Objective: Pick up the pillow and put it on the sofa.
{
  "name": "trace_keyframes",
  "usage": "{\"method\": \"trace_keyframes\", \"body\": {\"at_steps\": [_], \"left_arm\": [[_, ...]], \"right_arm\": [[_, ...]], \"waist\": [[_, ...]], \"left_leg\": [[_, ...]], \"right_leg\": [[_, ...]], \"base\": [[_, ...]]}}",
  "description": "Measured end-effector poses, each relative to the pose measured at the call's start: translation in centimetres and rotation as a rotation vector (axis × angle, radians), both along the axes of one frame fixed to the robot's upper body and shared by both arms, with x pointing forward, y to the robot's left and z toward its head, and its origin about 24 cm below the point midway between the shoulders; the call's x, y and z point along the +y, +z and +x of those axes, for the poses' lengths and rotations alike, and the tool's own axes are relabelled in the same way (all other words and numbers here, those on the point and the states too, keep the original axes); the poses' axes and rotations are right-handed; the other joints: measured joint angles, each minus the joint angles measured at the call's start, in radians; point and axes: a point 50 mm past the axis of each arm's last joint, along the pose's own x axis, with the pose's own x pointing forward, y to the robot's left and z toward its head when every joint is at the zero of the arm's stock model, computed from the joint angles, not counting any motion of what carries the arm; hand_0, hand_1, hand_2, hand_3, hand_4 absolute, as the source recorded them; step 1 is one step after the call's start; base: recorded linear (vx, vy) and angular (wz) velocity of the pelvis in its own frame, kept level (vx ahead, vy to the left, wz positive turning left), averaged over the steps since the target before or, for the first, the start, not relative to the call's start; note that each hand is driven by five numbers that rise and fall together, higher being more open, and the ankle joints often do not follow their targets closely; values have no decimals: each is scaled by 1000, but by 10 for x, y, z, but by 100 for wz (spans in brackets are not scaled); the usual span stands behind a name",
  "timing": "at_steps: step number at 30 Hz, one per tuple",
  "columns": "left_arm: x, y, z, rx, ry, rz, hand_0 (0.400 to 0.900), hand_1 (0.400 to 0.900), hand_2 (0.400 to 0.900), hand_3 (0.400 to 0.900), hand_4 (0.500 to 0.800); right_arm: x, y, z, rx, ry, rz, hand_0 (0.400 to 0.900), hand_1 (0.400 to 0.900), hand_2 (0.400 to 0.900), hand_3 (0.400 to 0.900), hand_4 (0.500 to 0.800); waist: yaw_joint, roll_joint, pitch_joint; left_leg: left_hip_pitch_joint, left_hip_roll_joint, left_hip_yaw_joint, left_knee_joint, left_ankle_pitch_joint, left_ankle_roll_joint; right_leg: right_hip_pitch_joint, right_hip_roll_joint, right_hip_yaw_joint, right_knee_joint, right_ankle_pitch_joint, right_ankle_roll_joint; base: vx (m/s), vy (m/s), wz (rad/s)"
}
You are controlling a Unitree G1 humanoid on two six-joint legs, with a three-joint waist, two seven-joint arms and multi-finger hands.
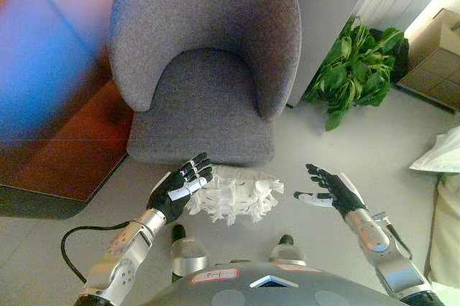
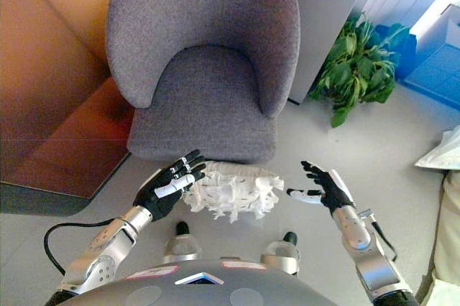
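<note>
Judging by its shaggy white cover, we expect the pillow [image 1: 233,195], on the floor [image 1: 330,148] before the sofa [image 1: 205,62], to be light and squashy; our left hand [image 1: 180,189] and right hand [image 1: 332,191], fingers wide, should squeeze both ends.

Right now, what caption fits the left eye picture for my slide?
Robot's open left hand hovers near a white fluffy pillow on the floor by a grey armchair; open right hand apart.
</note>
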Motion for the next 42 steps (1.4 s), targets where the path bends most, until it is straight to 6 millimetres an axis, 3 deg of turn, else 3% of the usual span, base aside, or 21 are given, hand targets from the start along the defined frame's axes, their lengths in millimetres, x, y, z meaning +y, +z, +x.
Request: {"method": "trace_keyframes", "body": {"at_steps": [3, 6, 10, 12, 16, 22, 26, 30, 37, 42], "left_arm": [[15, 7, 5, -13, 13, 30, 900, 900, 900, 900, 800], [18, 18, 21, -76, 19, 15, 900, 900, 900, 900, 800], [12, 54, 66, -306, 19, -24, 900, 900, 900, 900, 800], [9, 70, 82, -389, 27, -42, 900, 900, 900, 900, 800], [8, 86, 94, -475, 35, -42, 900, 900, 900, 900, 800], [-3, 94, 104, -512, 0, -74, 900, 900, 900, 900, 800], [-4, 101, 108, -544, -11, -84, 900, 900, 900, 900, 800], [-4, 105, 109, -560, -27, -81, 900, 900, 900, 900, 800], [-5, 103, 106, -552, -39, -119, 900, 900, 900, 900, 800], [-11, 110, 106, -584, -78, -140, 900, 900, 900, 900, 800]], "right_arm": [[5, 3, 7, -23, 84, -85, 900, 900, 900, 900, 800], [9, 20, 37, -140, 164, -166, 900, 900, 900, 900, 800], [11, 81, 104, -432, 255, -293, 900, 900, 900, 900, 800], [14, 104, 124, -528, 262, -318, 900, 900, 900, 900, 800], [21, 123, 138, -624, 270, -334, 900, 900, 900, 900, 800], [28, 151, 169, -725, 274, -377, 900, 900, 900, 900, 800], [31, 162, 176, -777, 266, -392, 900, 900, 900, 900, 800], [36, 177, 182, -833, 267, -398, 900, 900, 900, 900, 800], [36, 177, 185, -826, 259, -397, 900, 900, 900, 900, 800], [35, 173, 190, -720, 259, -334, 900, 900, 900, 900, 800]], "waist": [[5, -24, 24], [10, -6, 78], [13, 70, 249], [22, 76, 326], [28, 44, 367], [52, 58, 391], [55, 64, 388], [59, 65, 390], [67, 70, 391], [79, 74, 392]], "left_leg": [[-46, -1, -28, 37, 1, 0], [-176, 1, -72, 126, 3, 3], [-448, -4, -131, 319, -16, 37], [-533, -12, -129, 385, -25, 51], [-750, -9, -114, 552, -42, 79], [-982, -13, -140, 814, -119, 110], [-1071, -9, -143, 910, -131, 117], [-1169, -5, -144, 988, -131, 120], [-1271, 2, -195, 1189, -203, 104], [-1314, 4, -242, 1267, -216, 83]], "right_leg": [[-23, -1, 1, 15, -5, 2], [-130, -12, 5, 95, -13, 0], [-410, -71, 47, 364, -82, -23], [-505, -108, 75, 487, -124, -24], [-718, -178, 117, 715, -214, -24], [-920, -248, 176, 953, -286, -15], [-997, -289, 208, 1076, -338, -7], [-1115, -302, 268, 1200, -391, -7], [-1224, -320, 361, 1421, -501, -2], [-1262, -326, 385, 1542, -572, -9]], "base": [[-153, -74, 24], [-343, -75, 22], [-388, 12, 24], [-297, 36, 25], [-263, 23, 31], [-102, 13, 25], [-38, 27, 18], [-19, 20, 18], [25, 2, 12], [51, -16, 12]]}}
